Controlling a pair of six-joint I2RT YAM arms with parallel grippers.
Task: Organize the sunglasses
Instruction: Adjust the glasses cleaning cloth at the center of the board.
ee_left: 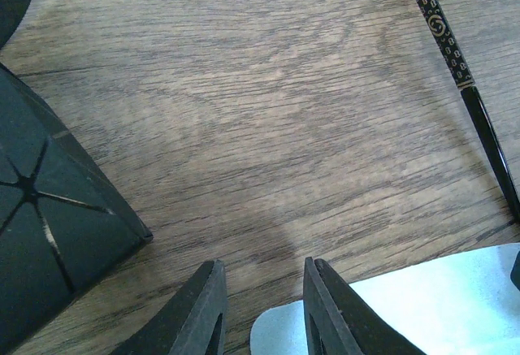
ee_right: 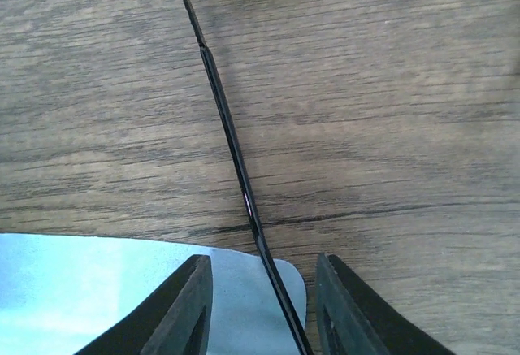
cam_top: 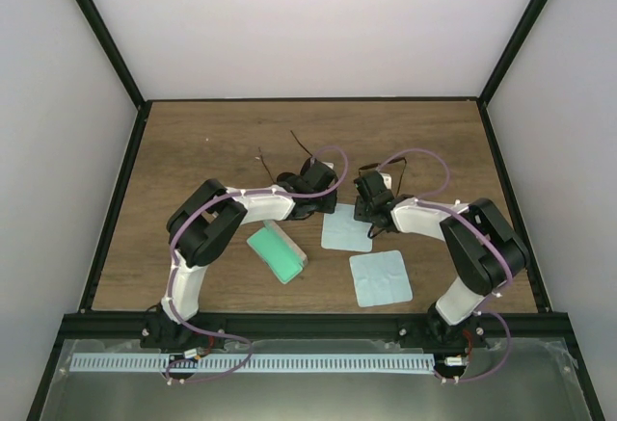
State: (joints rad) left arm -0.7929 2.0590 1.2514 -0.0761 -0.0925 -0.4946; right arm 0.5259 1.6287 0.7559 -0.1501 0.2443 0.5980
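In the right wrist view, one thin black arm of the sunglasses (ee_right: 231,140) runs along the wood and passes between the fingers of my right gripper (ee_right: 264,257). That gripper is open and neither finger touches the arm. My left gripper (ee_left: 264,264) is open over bare wood and a cloth corner, with nothing between its fingers. A patterned sunglasses arm (ee_left: 443,34) lies at its upper right. From above, thin sunglasses arms (cam_top: 261,163) stick out beside the left gripper (cam_top: 326,199), and another arm (cam_top: 390,158) beside the right gripper (cam_top: 369,211). A dark lens shows just left of the left gripper.
Two light blue cloths lie on the table, one (cam_top: 345,228) just below both grippers and one (cam_top: 379,278) nearer the front. A green oblong case (cam_top: 277,252) sits front left of them. A dark block (ee_left: 41,233) fills the left of the left wrist view.
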